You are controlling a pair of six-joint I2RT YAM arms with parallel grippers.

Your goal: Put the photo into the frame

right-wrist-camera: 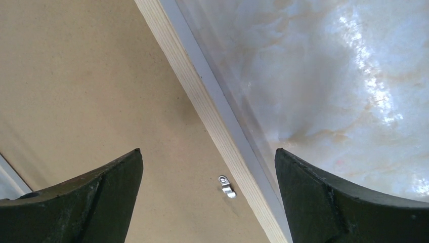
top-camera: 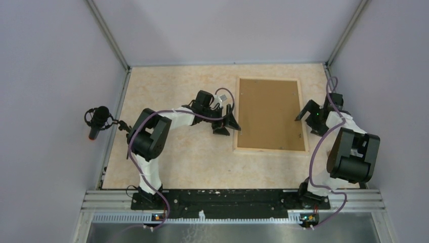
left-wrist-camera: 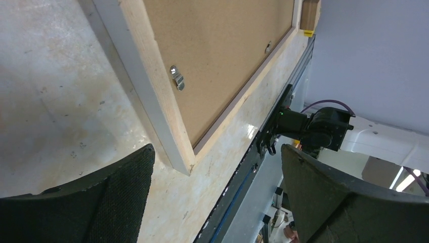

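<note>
Frame (top-camera: 270, 150) back-up w/ board (top-camera: 268, 114) — L gripper (top-camera: 226, 121), R gripper (top-camera: 307, 117) spread wide.

We get even, soft overhead light in the top view; faint shadows on the worktop (top-camera: 192, 162), everything sharp. Right wrist view: hard white glare on the glossy worktop, frame (right-wrist-camera: 212, 116) strip crisp, right hand (right-wrist-camera: 208, 152) fingers (right-wrist-camera: 76, 202) dark and soft. Left wrist view dimmer; left hand (left-wrist-camera: 217, 147) fingers (left-wrist-camera: 101, 202) blurred, bright strip light (left-wrist-camera: 412, 182) low right.
</note>
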